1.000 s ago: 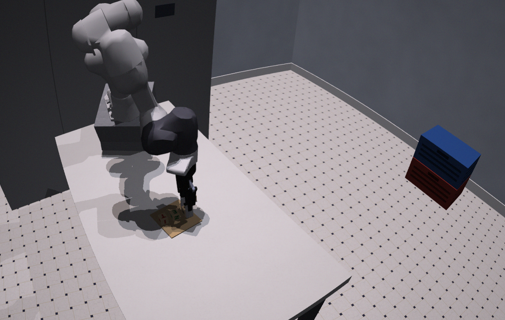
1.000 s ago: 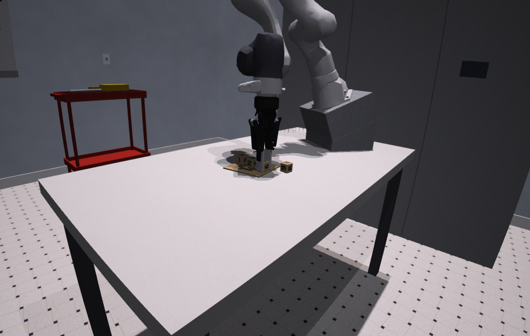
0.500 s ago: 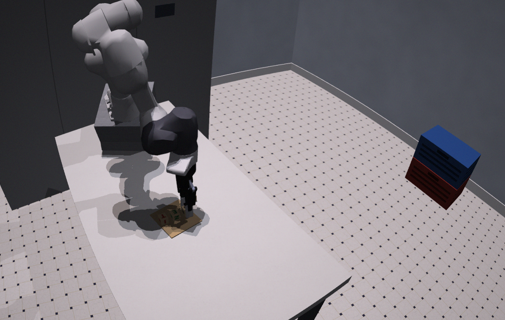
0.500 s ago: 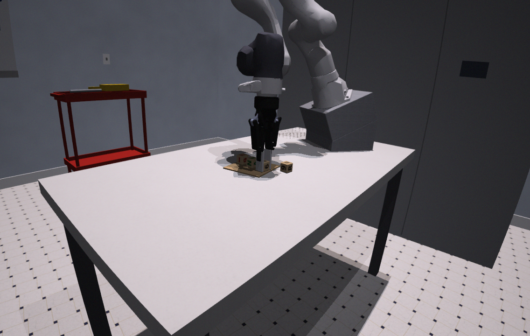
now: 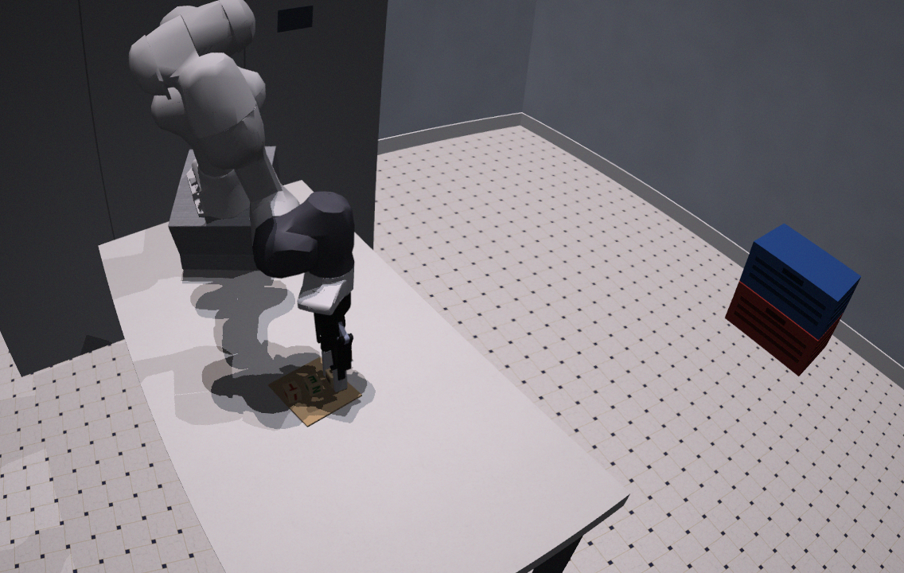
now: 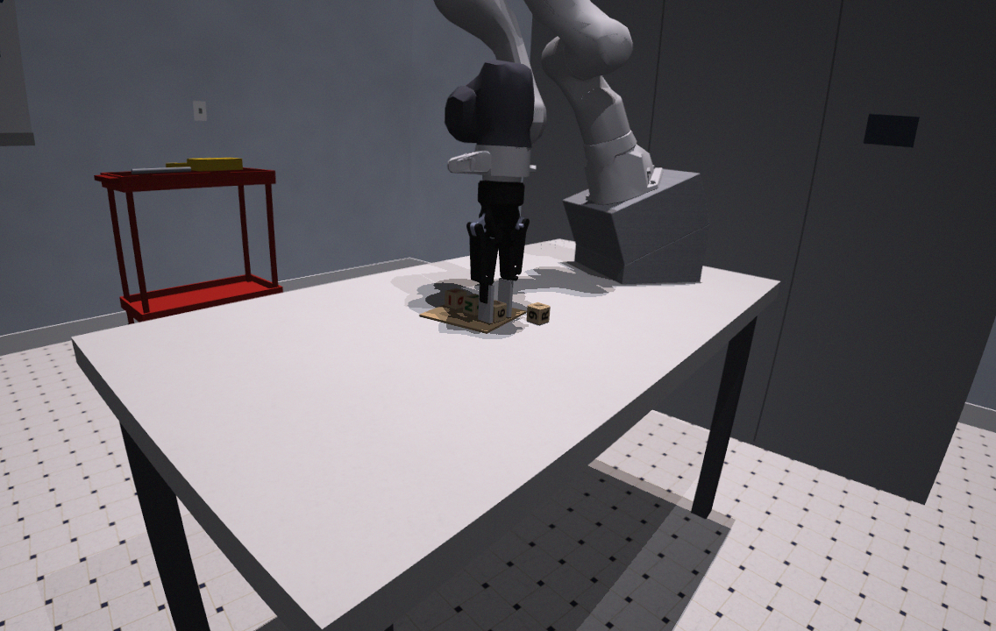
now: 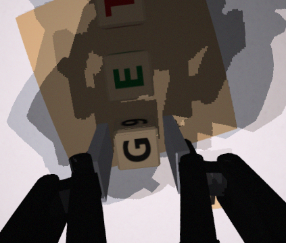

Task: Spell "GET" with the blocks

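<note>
In the wrist view a tan mat [image 7: 129, 63] holds the T block [image 7: 120, 2], the E block [image 7: 129, 77] and the G block [image 7: 136, 148] in one row, letters on top. The G block sits at the mat's edge nearest the camera; I cannot tell if it lies fully on the mat. My gripper [image 7: 136, 136] straddles the G block, with a small gap on each side, so it is open. The exterior view shows the gripper [image 6: 494, 301] pointing straight down over the mat [image 6: 473, 316]. The fourth block [image 6: 538, 314] lies on the table just off the mat.
The robot's base [image 6: 635, 235] stands on the table behind the mat. A red cart [image 6: 188, 235] stands beyond the table. A blue and red crate [image 5: 790, 295] is by the far wall.
</note>
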Available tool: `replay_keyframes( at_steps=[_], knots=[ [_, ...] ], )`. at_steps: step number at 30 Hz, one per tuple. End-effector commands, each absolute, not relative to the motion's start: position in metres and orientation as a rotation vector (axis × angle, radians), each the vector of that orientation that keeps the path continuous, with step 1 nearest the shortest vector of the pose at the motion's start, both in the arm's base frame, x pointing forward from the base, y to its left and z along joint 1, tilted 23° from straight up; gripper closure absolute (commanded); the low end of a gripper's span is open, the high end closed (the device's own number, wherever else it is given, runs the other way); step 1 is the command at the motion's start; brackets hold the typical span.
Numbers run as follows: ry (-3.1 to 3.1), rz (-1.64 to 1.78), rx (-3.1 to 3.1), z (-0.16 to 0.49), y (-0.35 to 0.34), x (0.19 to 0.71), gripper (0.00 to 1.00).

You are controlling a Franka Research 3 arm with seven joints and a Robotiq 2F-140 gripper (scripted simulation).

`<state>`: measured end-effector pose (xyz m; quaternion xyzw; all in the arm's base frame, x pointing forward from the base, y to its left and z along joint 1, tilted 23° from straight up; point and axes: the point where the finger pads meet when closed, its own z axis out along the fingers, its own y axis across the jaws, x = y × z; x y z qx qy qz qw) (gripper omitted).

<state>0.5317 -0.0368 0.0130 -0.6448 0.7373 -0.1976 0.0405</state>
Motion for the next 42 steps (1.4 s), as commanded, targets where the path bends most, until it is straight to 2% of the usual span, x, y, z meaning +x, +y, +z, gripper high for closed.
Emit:
replay_keyframes(
  at_steps=[1, 21, 32, 42],
  knots=[
    [2.265, -0.607, -1.970, 0.012, -0.038, 0.532, 0.72],
    [2.265, -0.607, -1.970, 0.025, -0.035, 0.527, 0.72],
    [2.265, -0.607, -1.970, 0.076, -0.021, 0.510, 0.72],
    [2.265, -0.606, -1.971, 0.087, -0.018, 0.506, 0.72]
  ],
)
